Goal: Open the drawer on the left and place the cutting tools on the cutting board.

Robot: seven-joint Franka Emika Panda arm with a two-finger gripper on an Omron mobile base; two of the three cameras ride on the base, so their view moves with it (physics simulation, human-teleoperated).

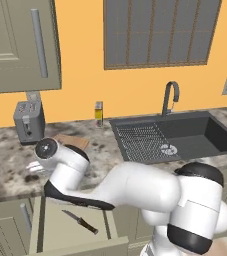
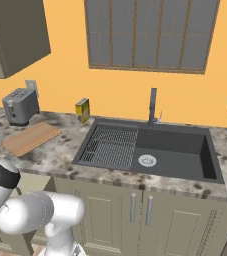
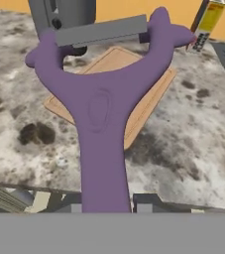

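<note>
My gripper (image 3: 106, 204) is shut on the stem of the purple T-shaped peeler (image 3: 101, 109), one of the cutting tools, which stands up large in the hand view. Beyond it lies the light wooden cutting board (image 3: 151, 101) on the counter, a short way ahead and below. In the left base view the drawer (image 1: 60, 230) stands open at lower left, and the knife (image 1: 80, 221) with its dark handle lies inside. My arm bends over the drawer, and part of the cutting board (image 1: 74, 141) shows behind the wrist. The right base view has the cutting board (image 2: 31, 137) bare.
A grey toaster (image 1: 29, 120) stands behind the board against the wall, with a yellow box (image 2: 82, 110) to its right. The dark sink (image 2: 177, 150) with its ridged rack (image 2: 110, 146) and faucet (image 1: 169, 97) lies further right. An upper cabinet (image 1: 20, 45) hangs above the toaster.
</note>
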